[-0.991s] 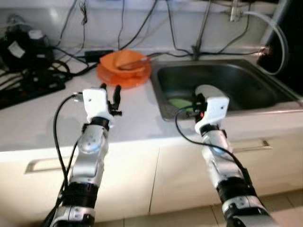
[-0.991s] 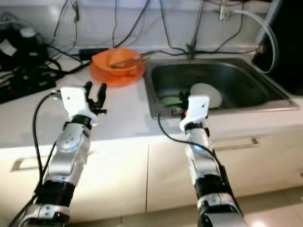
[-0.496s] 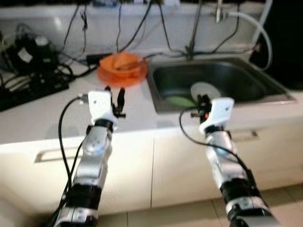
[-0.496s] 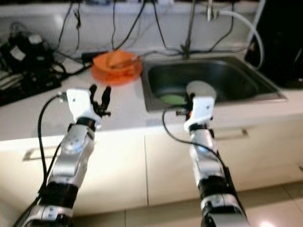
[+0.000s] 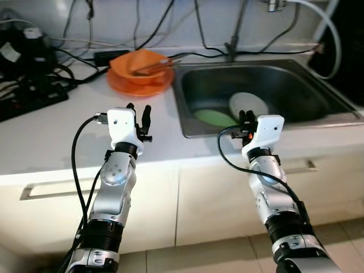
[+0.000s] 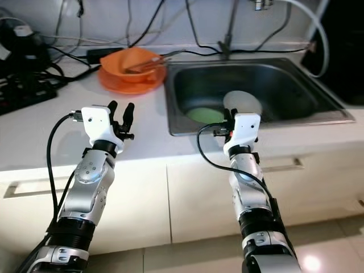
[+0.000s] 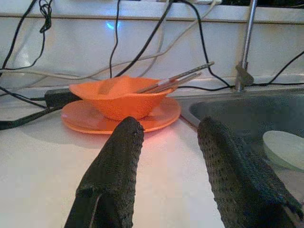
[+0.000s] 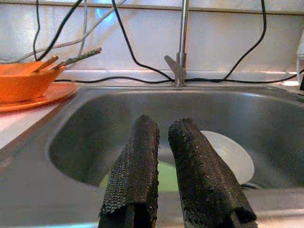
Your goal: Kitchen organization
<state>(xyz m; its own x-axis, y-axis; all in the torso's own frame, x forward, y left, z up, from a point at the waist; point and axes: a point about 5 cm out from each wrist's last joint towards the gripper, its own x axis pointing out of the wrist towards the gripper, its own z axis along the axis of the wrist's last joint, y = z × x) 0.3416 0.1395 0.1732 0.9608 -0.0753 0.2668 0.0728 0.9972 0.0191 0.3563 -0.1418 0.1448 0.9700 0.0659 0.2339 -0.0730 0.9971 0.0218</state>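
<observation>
Ahead, orange bowl (image 7: pixel 116 97), left pincer (image 7: pixel 166 156) apart

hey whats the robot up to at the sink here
The robot stands at a kitchen counter with both arms raised and nothing held. Its left gripper is open above the counter, pointing toward an orange bowl holding chopsticks, which sits on an orange plate. Its right gripper is nearly closed at the front edge of the sink, where a white plate and a green plate lie.
</observation>
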